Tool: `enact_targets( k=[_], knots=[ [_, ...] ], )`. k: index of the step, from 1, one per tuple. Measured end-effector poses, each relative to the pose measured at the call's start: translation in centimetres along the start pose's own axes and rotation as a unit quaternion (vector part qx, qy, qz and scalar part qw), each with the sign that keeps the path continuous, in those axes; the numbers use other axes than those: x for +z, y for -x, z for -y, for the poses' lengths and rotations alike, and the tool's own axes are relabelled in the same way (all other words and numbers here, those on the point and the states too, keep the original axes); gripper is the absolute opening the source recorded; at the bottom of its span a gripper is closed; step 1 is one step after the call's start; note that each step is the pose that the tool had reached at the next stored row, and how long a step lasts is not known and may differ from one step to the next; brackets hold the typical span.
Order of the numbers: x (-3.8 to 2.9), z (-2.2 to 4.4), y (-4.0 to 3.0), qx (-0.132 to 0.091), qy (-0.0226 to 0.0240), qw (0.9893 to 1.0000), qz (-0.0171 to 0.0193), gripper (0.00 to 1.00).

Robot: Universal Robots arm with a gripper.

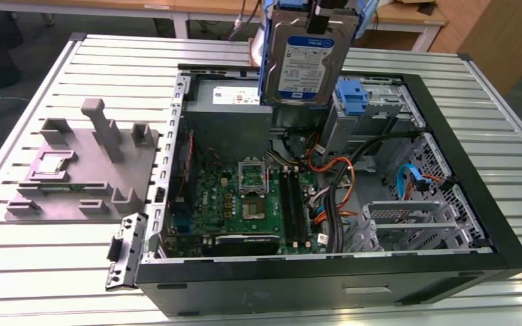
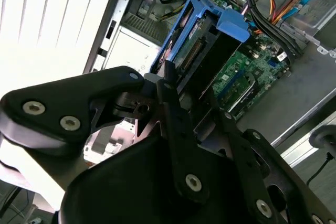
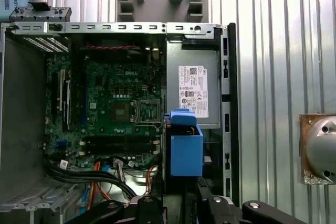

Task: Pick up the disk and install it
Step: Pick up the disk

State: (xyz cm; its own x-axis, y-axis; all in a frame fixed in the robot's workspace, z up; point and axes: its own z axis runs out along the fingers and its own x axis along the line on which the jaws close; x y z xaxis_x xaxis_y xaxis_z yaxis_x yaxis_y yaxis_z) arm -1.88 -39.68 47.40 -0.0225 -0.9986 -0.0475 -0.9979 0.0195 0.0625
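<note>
Holding: the gripper (image 1: 321, 19) is clamped on the disk (image 1: 302, 61), gripping its upper edge.
Disk position: upright in the air above the open case (image 1: 506, 251), over the power-supply box (image 1: 229, 95) and near the blue-handled bay (image 1: 353, 102).
Slip risk: with only an edge held, the disk may swing or drop onto the motherboard (image 1: 252, 197).
Snag risk: loose cables (image 1: 338, 173) beside the bay could catch the bracket.

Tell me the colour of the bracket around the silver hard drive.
Bright blue plastic bracket, clearest in the second wrist view.
</note>
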Motion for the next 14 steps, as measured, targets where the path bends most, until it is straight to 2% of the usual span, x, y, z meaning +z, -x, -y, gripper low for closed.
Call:
enact_targets(
  k=[14],
  knots=[
    [-0.06, 0.06, -2.43, 0.000, 0.0000, 1.0000, 0.0000, 0.35]
  ],
)
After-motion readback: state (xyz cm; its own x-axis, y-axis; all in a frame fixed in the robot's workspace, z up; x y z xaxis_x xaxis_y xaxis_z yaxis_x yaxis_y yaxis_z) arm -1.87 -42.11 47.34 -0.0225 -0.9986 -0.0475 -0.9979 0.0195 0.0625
